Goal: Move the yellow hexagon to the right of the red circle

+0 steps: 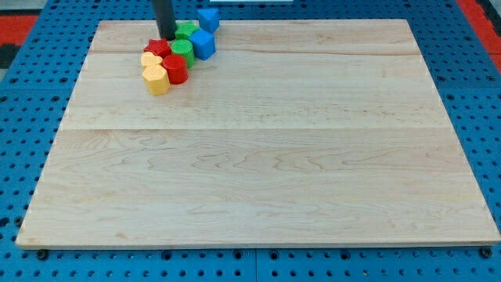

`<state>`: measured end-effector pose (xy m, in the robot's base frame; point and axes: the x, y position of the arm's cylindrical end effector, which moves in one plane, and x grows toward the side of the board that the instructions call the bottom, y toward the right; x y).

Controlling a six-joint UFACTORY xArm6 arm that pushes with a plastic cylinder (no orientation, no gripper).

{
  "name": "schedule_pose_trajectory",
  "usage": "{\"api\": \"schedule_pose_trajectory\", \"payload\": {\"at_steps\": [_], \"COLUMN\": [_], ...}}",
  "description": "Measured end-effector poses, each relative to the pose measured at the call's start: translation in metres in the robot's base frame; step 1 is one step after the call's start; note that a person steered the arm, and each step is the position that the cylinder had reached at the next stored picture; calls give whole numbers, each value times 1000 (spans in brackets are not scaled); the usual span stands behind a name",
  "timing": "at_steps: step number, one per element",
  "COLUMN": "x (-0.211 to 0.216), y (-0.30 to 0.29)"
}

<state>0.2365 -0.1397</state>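
The yellow hexagon (156,79) sits near the board's top left, touching the red circle (174,69), which lies just to its right and slightly above. My tip (166,36) stands at the top of the block cluster, just above the red star (159,48) and left of a green block (186,32). The tip is above the red circle and the yellow hexagon, apart from both.
A second yellow block (151,59) lies above the hexagon. A green cylinder (182,50) and a blue cube (203,44) sit to the right of the red star. Another blue block (208,19) lies at the board's top edge (258,21).
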Motion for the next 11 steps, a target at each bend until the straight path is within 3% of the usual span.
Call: {"api": "schedule_pose_trajectory", "payload": {"at_steps": [2,3,4,5,6,7,8,9,11], "x": [32,36,71,162,165,138,127,124,115], "y": [89,93,89,101,-2,-73,-21,100,93]}}
